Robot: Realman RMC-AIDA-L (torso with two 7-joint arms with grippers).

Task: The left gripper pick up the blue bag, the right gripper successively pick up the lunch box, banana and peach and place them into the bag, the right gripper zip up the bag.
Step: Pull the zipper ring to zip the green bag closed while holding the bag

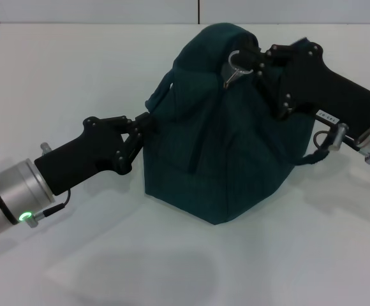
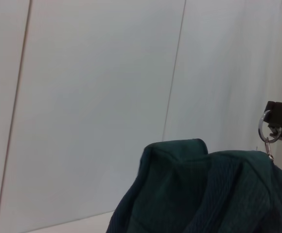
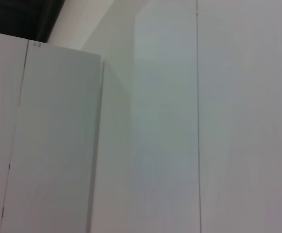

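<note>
A: How far is the task now, in your opinion?

B: Near the end, I think. The blue bag (image 1: 217, 127) stands in the middle of the table (image 1: 76, 76), and no lunch box, banana or peach lies on the table anywhere. I judge they are inside the bag, but the inside is hidden, so I cannot confirm it.

A: And the zipper?

B: The right claw (image 1: 256, 62) is at the top of the bag, on the side toward the far edge of the table. Its fingers are closed on the metal ring pull (image 1: 236, 62); the left wrist view shows the ring (image 2: 265, 127) caught in the black fingertips. The top of the bag looks folded together and no silver lining shows, so the zipping seems mostly done or just finishing. I cannot see the zipper line itself.

A: What does the left claw do?

B: The left claw (image 1: 143, 127) is at the bag's side that faces the left edge of the table, pinched shut on the fabric there and steadying the bag.

A: So what is left?

B: Probably only to complete the pull and let go.
</note>
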